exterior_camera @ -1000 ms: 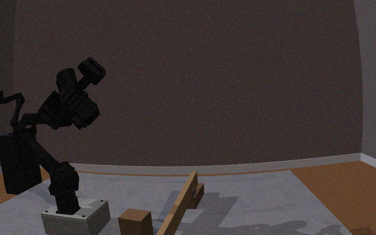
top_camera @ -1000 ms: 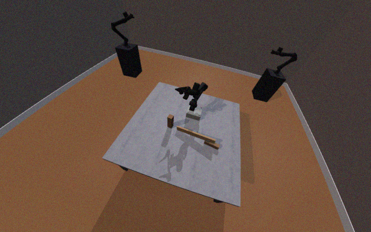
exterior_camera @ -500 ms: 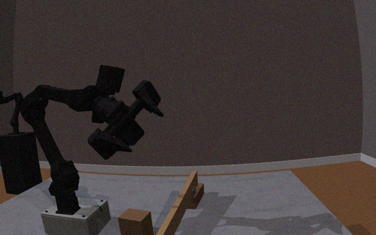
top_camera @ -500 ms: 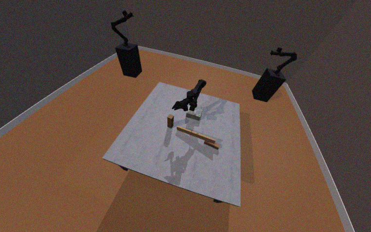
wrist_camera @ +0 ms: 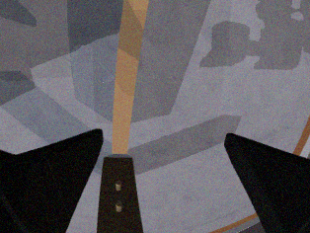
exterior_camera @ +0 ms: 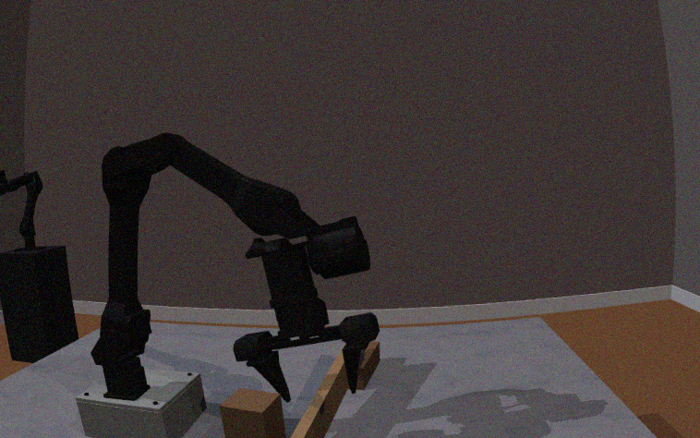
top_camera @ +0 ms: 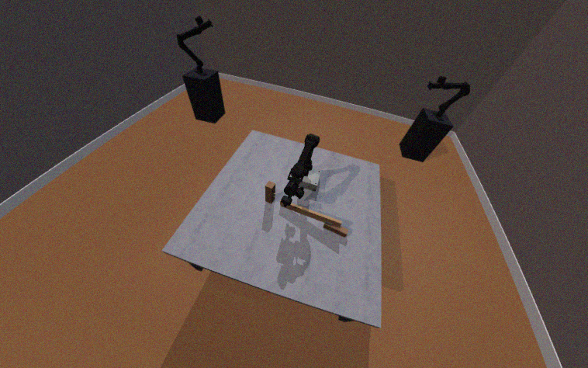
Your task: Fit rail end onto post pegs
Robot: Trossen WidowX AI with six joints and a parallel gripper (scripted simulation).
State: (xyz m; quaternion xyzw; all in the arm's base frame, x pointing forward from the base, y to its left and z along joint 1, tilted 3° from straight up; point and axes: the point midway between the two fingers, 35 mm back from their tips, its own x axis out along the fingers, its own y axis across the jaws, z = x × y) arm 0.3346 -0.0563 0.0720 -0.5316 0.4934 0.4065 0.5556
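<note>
The long wooden rail (top_camera: 314, 214) (exterior_camera: 326, 394) (wrist_camera: 125, 73) slopes from the table (top_camera: 241, 260) (exterior_camera: 477, 353) up to the low footboard block (top_camera: 337, 230) (exterior_camera: 370, 358). In the wrist view the post's shaded face (wrist_camera: 118, 224) shows two small pegs. The short wooden post (top_camera: 270, 192) (exterior_camera: 249, 416) stands apart from the rail's near end. My gripper (top_camera: 285, 201) (exterior_camera: 319, 393) (wrist_camera: 166, 137) is open wide and empty. It hangs low over the rail's near end, one finger on each side, with the rail close to the left finger in the wrist view.
The arm's grey base (top_camera: 313, 179) (exterior_camera: 140, 405) stands on the table behind the rail. Two black pedestals (top_camera: 204, 93) (top_camera: 424, 134) (exterior_camera: 34, 298) with small arms stand on the orange floor beyond the table.
</note>
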